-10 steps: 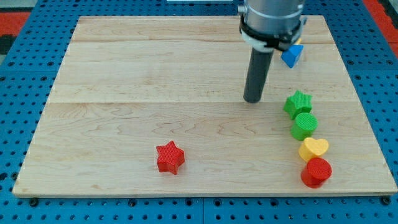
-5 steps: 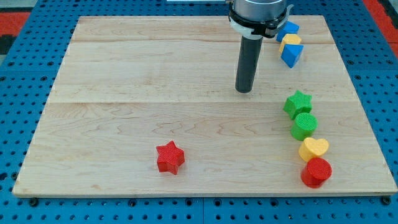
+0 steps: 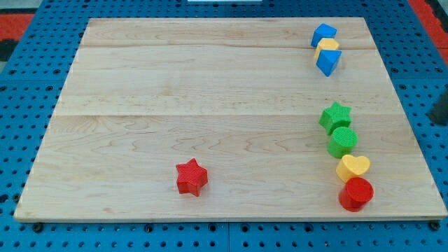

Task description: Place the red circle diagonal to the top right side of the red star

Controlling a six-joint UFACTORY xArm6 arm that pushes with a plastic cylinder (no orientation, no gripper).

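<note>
The red circle (image 3: 356,194) sits near the view's bottom right corner of the wooden board (image 3: 175,91). The red star (image 3: 191,177) lies toward the view's bottom, left of centre, far to the left of the red circle. My tip shows only partly in the view. Only a dark blurred shape (image 3: 441,108) shows at the view's right edge, off the board.
A column of blocks runs up from the red circle: a yellow heart (image 3: 353,168), a green circle (image 3: 343,141) and a green star (image 3: 335,115). At the view's top right stand a blue block (image 3: 323,33), a yellow block (image 3: 327,45) and another blue block (image 3: 327,61).
The rod stood over the board's upper right middle and moved to the view's right; now it is gone from the board. No block has moved.
</note>
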